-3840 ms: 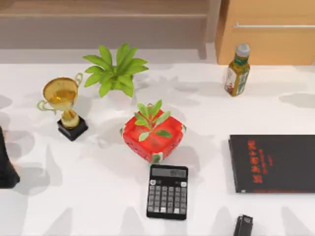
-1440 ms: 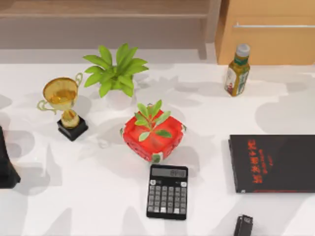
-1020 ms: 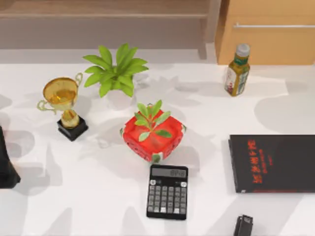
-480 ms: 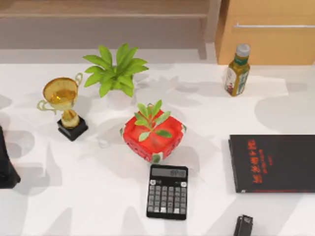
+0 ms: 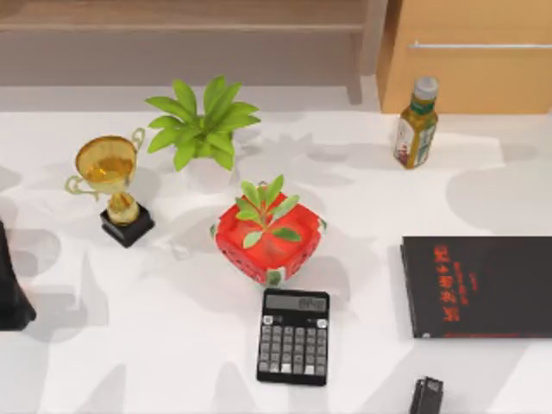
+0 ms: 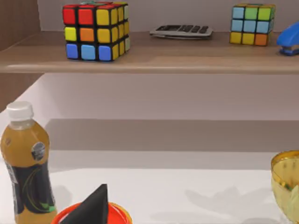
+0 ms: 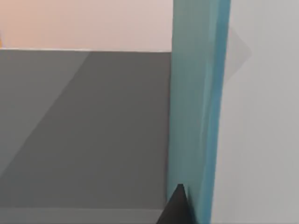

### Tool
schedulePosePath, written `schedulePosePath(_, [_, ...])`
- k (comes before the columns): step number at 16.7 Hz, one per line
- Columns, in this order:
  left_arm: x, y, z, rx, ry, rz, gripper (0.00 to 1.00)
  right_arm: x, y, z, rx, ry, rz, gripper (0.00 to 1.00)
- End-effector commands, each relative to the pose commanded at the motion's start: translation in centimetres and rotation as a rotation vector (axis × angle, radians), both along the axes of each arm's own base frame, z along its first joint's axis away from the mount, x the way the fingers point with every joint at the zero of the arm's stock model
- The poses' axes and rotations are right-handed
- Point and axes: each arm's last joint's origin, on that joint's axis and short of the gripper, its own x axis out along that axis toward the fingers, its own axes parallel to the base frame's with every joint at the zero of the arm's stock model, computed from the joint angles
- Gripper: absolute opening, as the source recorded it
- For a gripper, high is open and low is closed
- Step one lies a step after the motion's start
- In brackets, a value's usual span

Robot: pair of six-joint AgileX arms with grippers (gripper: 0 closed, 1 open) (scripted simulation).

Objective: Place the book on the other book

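Worktop (image 5: 155, 345), white, seen from above. Landmark: the red pot with a small plant (image 5: 268, 235) at its middle.

- The other book (image 5: 477, 286): thin, flat, black, lying at the worktop's right side, right of the red pot and extending to the view's right edge. Red characters run along its cover; they cannot be read.
- Calculator (image 5: 293, 335): black, grey keys, pale display, just in front of the red pot. No legible writing.
- Bottle (image 5: 416, 123): yellow-green drink with white cap and a label too small to read, behind and right of the red pot.
- Gold trophy (image 5: 114, 184) on a black base, left of the red pot.
- Leafy green plant (image 5: 201, 128), behind and left of the red pot.
- Left arm (image 5: 12, 293): dark form at the view's left edge, parked, far left of the red pot.
- Small black object: at the bottom edge, right of the calculator.
- The book (image 7: 198, 107): in the right wrist view, a teal-blue cover edge standing upright, close before the camera, with a dark fingertip (image 7: 175, 207) at its base. Whether the jaws grip it cannot be told.
- Left wrist view: two colour cubes (image 6: 96, 31) and a second calculator on a wooden shelf.

Against the earlier top views, every item lies where it lay; only the shadows at the right have shifted.
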Motion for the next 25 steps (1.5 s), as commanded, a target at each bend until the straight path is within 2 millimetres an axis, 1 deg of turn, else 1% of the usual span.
schedulePosePath(5, [0.0, 0.0, 0.0, 0.000, 0.000, 0.000, 1.00, -0.2, -0.1, 0.2, 0.001, -0.002, -0.003, 0.00])
schedulePosePath(12, [0.0, 0.0, 0.0, 0.000, 0.000, 0.000, 1.00, -1.1, -0.1, 1.1, 0.001, -0.002, -0.003, 0.00])
schedulePosePath(16, [0.0, 0.0, 0.0, 0.000, 0.000, 0.000, 1.00, -0.9, 0.1, 1.0, 0.002, -0.001, 0.003, 0.00])
schedulePosePath(18, [0.0, 0.0, 0.0, 0.000, 0.000, 0.000, 1.00, -1.1, 0.2, 1.3, 0.023, 0.001, -0.016, 0.00])
schedulePosePath(22, [0.0, 0.0, 0.0, 0.000, 0.000, 0.000, 1.00, -3.2, 0.0, 3.0, 0.155, -0.004, -0.140, 0.00])
schedulePosePath(24, [0.0, 0.0, 0.0, 0.000, 0.000, 0.000, 1.00, -4.5, 0.4, 3.4, 0.257, 0.002, -0.214, 0.00])
schedulePosePath(25, [0.0, 0.0, 0.0, 0.000, 0.000, 0.000, 1.00, -5.3, 0.9, 3.4, 0.304, 0.007, -0.249, 0.00])
